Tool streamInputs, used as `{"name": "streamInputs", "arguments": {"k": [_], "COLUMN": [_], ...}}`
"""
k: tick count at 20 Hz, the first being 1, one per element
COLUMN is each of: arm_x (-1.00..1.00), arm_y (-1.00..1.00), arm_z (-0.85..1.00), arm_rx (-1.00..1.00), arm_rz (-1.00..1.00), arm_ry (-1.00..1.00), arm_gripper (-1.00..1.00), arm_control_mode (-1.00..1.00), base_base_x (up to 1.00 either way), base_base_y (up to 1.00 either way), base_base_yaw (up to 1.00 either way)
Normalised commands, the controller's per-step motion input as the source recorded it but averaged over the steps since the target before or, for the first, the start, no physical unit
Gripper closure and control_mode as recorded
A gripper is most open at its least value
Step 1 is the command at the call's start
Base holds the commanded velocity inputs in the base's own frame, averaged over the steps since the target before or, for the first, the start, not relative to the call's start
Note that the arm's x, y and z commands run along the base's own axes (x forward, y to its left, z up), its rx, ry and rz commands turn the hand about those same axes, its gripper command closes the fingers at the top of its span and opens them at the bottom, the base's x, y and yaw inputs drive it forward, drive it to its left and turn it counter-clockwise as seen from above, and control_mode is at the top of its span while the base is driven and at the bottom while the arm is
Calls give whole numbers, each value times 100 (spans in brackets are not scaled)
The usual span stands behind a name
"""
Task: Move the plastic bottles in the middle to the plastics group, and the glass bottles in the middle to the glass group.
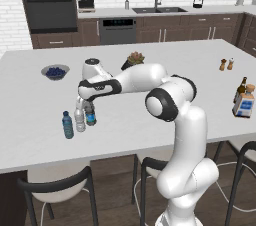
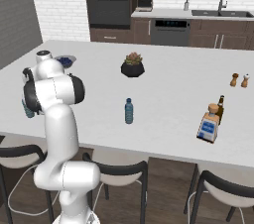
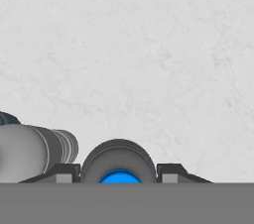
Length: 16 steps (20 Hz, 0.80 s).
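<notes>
The claw (image 1: 86, 108) closes around the greyish bottle (image 1: 90, 115), whitish bottle (image 1: 79, 119) touching at 9 o'clock; bare table (image 3: 149, 44) beyond.

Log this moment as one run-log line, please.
phase: placing at plastics group | gripper: jaws around dark greyish blue-capped water bottle | beside: whitish white-capped bottle, blue bottle | pale blue bottle: mid-counter

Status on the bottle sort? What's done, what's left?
Done: corked glass bottle stands beside the brown bottle. In hand: gripper closed on the greyish blue-capped bottle, right next to the white-capped bottle and blue bottle. Left: pale blue bottle, alone mid-counter.
</notes>
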Motion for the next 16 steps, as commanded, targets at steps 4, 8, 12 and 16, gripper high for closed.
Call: {"name": "streamInputs", "arguments": {"k": [4,8,12,16], "arm_x": [0,-1,-1,-11], "arm_y": [0,0,0,0], "arm_z": [0,0,1,16], "arm_rx": [0,0,0,0], "arm_rz": [0,0,0,0], "arm_ry": [0,0,0,0], "arm_gripper": [-100,-100,-100,-100], "arm_control_mode": [-100,-100,-100,-100], "base_base_x": [0,0,0,0], "base_base_y": [0,0,0,0], "base_base_yaw": [0,0,0,0]}}
